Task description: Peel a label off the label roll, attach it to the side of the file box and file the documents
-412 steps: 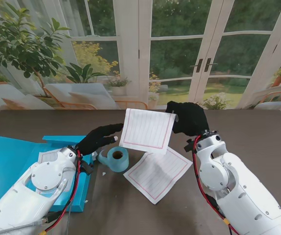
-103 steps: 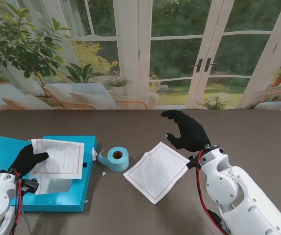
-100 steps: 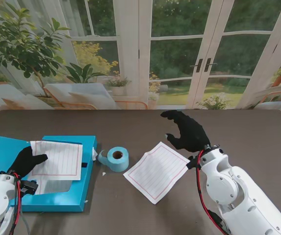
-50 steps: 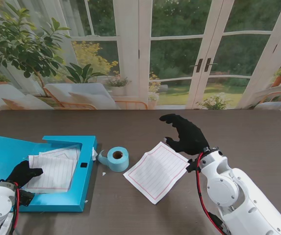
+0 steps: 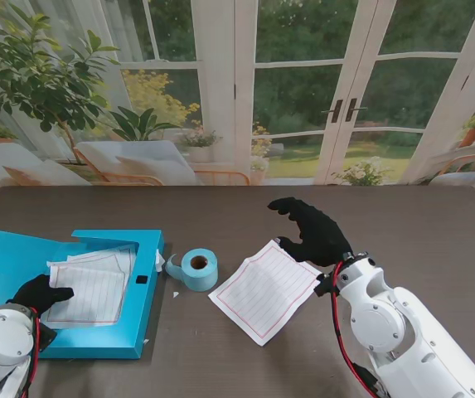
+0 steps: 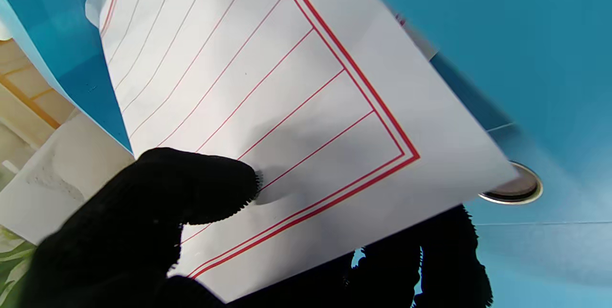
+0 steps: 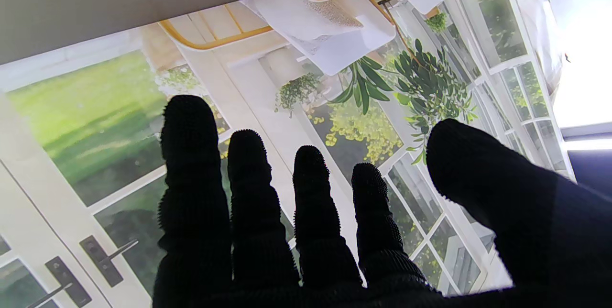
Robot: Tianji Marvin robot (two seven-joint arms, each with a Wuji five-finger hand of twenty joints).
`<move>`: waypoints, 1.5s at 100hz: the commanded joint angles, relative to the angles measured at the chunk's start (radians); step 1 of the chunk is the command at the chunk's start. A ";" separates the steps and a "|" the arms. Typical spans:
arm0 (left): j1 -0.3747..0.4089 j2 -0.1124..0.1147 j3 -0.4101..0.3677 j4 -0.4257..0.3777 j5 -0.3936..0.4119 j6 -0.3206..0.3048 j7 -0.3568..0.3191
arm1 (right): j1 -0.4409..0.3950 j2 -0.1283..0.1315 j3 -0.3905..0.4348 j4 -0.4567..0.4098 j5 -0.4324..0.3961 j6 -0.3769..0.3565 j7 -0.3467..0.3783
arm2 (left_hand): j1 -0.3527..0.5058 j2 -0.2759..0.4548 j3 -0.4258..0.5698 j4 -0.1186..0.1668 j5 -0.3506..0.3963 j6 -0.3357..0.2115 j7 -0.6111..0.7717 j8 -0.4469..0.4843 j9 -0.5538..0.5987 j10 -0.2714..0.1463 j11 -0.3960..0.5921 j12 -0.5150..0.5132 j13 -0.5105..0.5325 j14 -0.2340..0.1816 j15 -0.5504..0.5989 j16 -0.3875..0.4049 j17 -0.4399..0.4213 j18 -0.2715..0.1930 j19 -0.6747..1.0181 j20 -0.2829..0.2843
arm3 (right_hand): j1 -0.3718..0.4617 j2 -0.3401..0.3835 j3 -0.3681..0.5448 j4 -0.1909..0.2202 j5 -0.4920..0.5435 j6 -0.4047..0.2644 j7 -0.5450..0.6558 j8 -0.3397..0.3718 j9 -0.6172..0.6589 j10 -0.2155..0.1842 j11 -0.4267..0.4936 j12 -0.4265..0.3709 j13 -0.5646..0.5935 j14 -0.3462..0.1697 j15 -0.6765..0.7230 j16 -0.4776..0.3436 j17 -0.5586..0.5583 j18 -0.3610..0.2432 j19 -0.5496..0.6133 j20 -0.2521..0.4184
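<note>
Left hand (image 5: 40,293) pinches a document (image 5: 88,286) inside the file box (image 5: 142,311).

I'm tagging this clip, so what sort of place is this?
Probably a staged office desk: a dark brown table with a blue file box, red-ruled paper sheets and a blue label roll, against a printed garden-window backdrop.

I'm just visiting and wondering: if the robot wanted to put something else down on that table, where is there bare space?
Bare tabletop lies on the right, past the right hand, and along the far edge by the windows. The near-left is crowded: the open file box, the label roll and the loose sheet sit close together, with the left hand holding a document in the box.
</note>
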 commanded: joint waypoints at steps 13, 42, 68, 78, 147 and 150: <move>-0.021 0.009 0.014 -0.025 -0.002 0.037 -0.048 | -0.012 0.000 -0.002 -0.004 0.001 -0.005 0.018 | -0.034 0.040 -0.046 -0.058 -0.106 0.087 -0.110 -0.058 -0.179 0.050 -0.097 -0.165 -0.161 0.042 -0.218 -0.097 -0.146 -0.059 -0.071 -0.038 | -0.042 0.040 -0.018 0.028 -0.025 0.015 -0.001 -0.004 -0.012 0.016 -0.014 -0.007 -0.004 -0.009 0.009 0.002 -0.519 -0.012 -0.027 0.026; -0.054 0.022 0.054 -0.028 0.035 0.085 -0.091 | -0.015 0.000 -0.002 -0.003 0.011 -0.003 0.024 | -0.051 0.053 -0.063 -0.082 -0.090 0.128 -0.262 -0.128 -0.212 0.085 -0.209 -0.281 -0.220 0.056 -0.386 -0.176 -0.201 -0.054 -0.142 -0.112 | -0.044 0.042 -0.019 0.028 -0.024 0.025 0.000 -0.005 -0.017 0.019 -0.013 -0.007 -0.006 -0.009 0.010 0.002 -0.522 -0.013 -0.030 0.031; -0.069 0.040 0.072 -0.031 0.089 0.111 -0.151 | -0.015 0.000 -0.002 0.000 0.017 -0.004 0.031 | -0.077 0.072 -0.089 -0.117 -0.093 0.139 -0.353 -0.151 -0.236 0.094 -0.289 -0.364 -0.253 0.052 -0.481 -0.226 -0.219 -0.054 -0.232 -0.160 | -0.046 0.044 -0.020 0.027 -0.028 0.029 0.000 -0.006 -0.023 0.021 -0.013 -0.008 -0.008 -0.009 0.010 0.002 -0.524 -0.014 -0.033 0.034; -0.056 0.042 0.062 -0.048 0.118 0.119 -0.156 | -0.015 0.000 -0.001 0.001 0.019 -0.003 0.032 | -0.082 0.075 -0.091 -0.123 -0.087 0.140 -0.371 -0.154 -0.239 0.095 -0.301 -0.379 -0.264 0.051 -0.499 -0.234 -0.225 -0.055 -0.251 -0.167 | -0.045 0.044 -0.019 0.028 -0.030 0.032 0.001 -0.007 -0.024 0.023 -0.013 -0.008 -0.009 -0.008 0.010 0.002 -0.525 -0.015 -0.034 0.035; -0.017 0.045 0.051 -0.094 0.204 0.110 -0.156 | -0.012 0.006 -0.001 0.012 -0.020 -0.015 0.034 | -0.089 0.088 -0.096 -0.132 -0.054 0.093 -0.417 -0.162 -0.240 0.069 -0.348 -0.415 -0.297 0.023 -0.540 -0.249 -0.248 -0.096 -0.301 -0.180 | -0.050 0.050 -0.033 0.025 -0.023 0.024 0.004 -0.008 -0.030 0.028 -0.011 -0.009 -0.014 -0.006 0.012 0.003 -0.527 -0.015 -0.041 0.044; -0.017 0.043 0.052 -0.094 0.212 0.095 -0.143 | -0.010 0.008 0.000 0.015 -0.032 -0.019 0.031 | -0.092 0.095 -0.101 -0.137 -0.046 0.079 -0.411 -0.160 -0.246 0.062 -0.355 -0.421 -0.306 0.010 -0.543 -0.249 -0.259 -0.115 -0.303 -0.179 | -0.051 0.050 -0.037 0.025 -0.020 0.025 0.004 -0.008 -0.030 0.028 -0.011 -0.009 -0.013 -0.008 0.012 0.002 -0.525 -0.015 -0.041 0.045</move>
